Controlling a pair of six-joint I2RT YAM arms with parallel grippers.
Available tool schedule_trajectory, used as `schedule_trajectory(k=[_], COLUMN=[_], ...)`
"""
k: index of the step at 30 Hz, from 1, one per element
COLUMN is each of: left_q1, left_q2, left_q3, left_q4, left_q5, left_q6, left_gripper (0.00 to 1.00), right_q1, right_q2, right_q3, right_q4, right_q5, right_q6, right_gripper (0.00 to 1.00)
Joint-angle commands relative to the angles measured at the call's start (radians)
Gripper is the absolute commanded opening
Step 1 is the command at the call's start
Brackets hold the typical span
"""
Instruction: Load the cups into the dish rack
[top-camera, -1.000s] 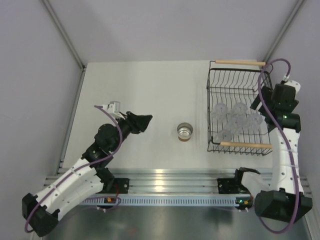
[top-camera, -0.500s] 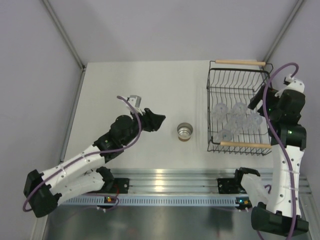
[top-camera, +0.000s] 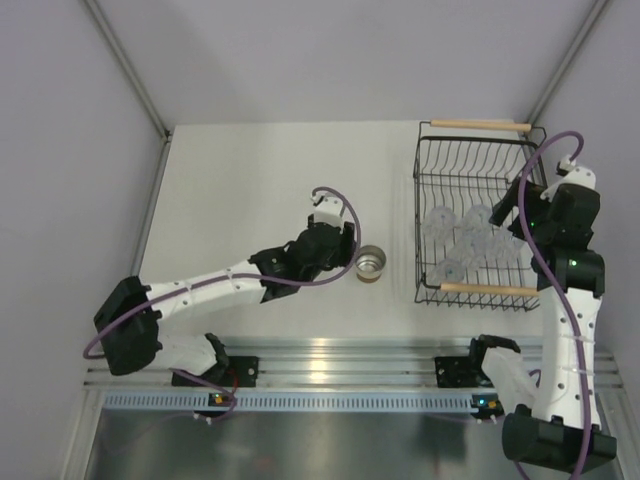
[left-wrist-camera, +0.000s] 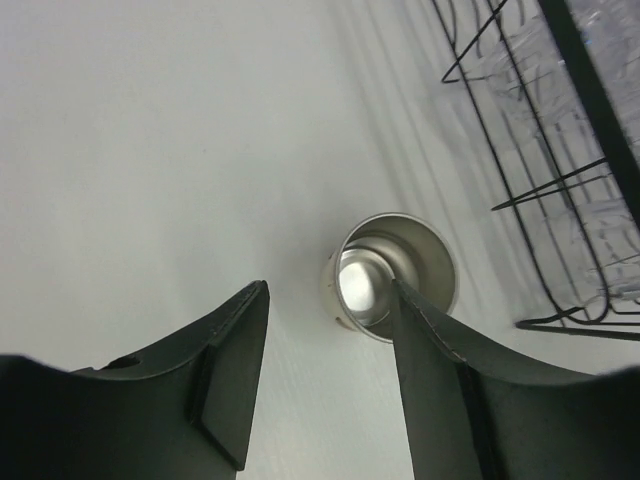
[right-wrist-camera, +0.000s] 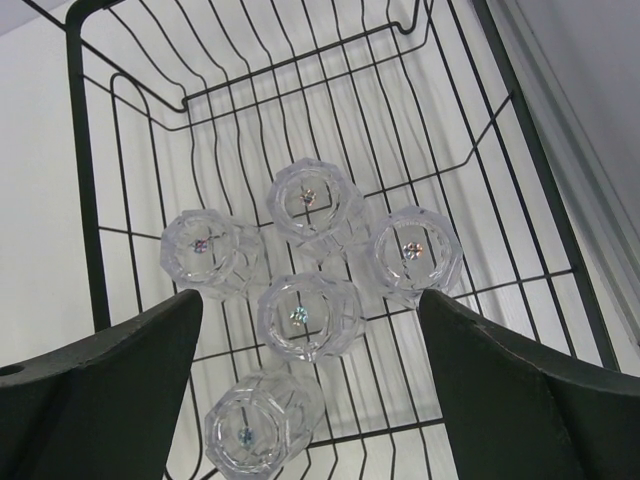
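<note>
The short round cup (top-camera: 371, 263), silver inside with a tan base, stands upright on the table left of the dish rack (top-camera: 417, 215). My left gripper (top-camera: 350, 250) is open just left of it. In the left wrist view the cup (left-wrist-camera: 395, 275) sits just ahead of the open left gripper (left-wrist-camera: 328, 295), close to the right fingertip. Several clear tumblers (top-camera: 470, 240) stand inside the rack. My right gripper (top-camera: 522, 207) hovers over the rack's right side. In the right wrist view it (right-wrist-camera: 310, 300) is open and empty above the tumblers (right-wrist-camera: 308, 316).
The black wire rack has wooden bar handles at its far end (top-camera: 480, 125) and near end (top-camera: 492, 290). Its wires show at the right edge of the left wrist view (left-wrist-camera: 560, 120). A metal rail (top-camera: 330, 355) runs along the table's near edge.
My left arm has swung right across the table and its open gripper is nearing the silver cup. My right gripper has shifted a little above the rack.
</note>
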Motion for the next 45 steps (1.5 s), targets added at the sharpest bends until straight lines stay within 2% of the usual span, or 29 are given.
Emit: schedule_trajectory(k=[1, 12, 20, 24, 30, 40, 45], left_q1=[-0.003, -0.002, -0.003, -0.003, -0.002, -0.002, -0.002], left_q2=[0.033, 0.211, 0.276, 0.299, 0.331, 0.349, 0.340], left_q3=[0.048, 0.117, 0.115, 0.128, 0.141, 0.137, 0.125], left_q4=[-0.034, -0.016, -0.005, 0.004, 0.004, 0.004, 0.004], left_q5=[-0.079, -0.022, -0.003, 0.013, 0.027, 0.048, 0.057], left_q6=[0.026, 0.038, 0.011, 0.011, 0.014, 0.014, 0.012], left_gripper=[0.57, 0.57, 0.55, 0.42, 0.35, 0.02, 0.00], right_q1=[0.013, 0.014, 0.013, 0.013, 0.013, 0.013, 0.011], right_q2=[-0.015, -0.012, -0.023, -0.022, -0.023, -0.025, -0.025], right_q3=[-0.014, -0.036, -0.036, -0.037, -0.040, -0.046, -0.046], right_q4=[0.047, 0.059, 0.059, 0.060, 0.062, 0.062, 0.062], right_q5=[-0.009, -0.018, -0.018, -0.018, -0.016, -0.019, -0.018], right_q6=[-0.018, -0.022, -0.024, -0.025, -0.025, -0.022, -0.022], right_gripper=[0.90, 0.91, 0.91, 0.91, 0.91, 0.91, 0.91])
